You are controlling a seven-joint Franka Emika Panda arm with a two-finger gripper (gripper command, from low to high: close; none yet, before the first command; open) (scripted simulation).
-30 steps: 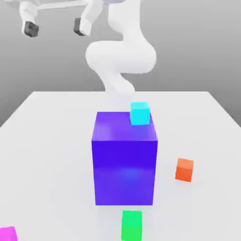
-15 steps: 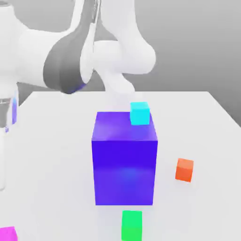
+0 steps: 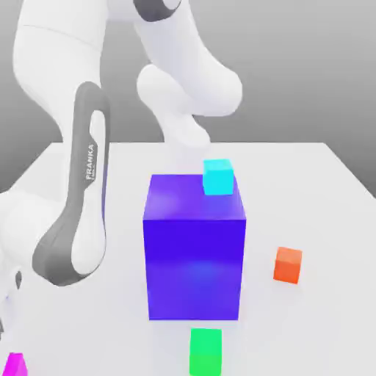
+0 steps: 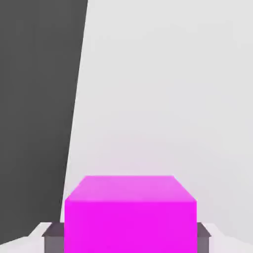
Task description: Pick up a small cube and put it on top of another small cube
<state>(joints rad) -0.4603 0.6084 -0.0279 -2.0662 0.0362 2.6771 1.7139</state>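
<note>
Now magenta cube (image 4: 130, 217) between hand (image 4: 126, 237) fingers, touching both.

White tabletop (image 3: 323, 191), plain grey backdrop, soft even light

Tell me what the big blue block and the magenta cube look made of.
Blue block: looks glossy and slightly translucent, like tinted plastic or glass, with a soft glow on its front face. Magenta cube: flat, matte, opaque colour, no highlights; true material unclear in this render.
</note>
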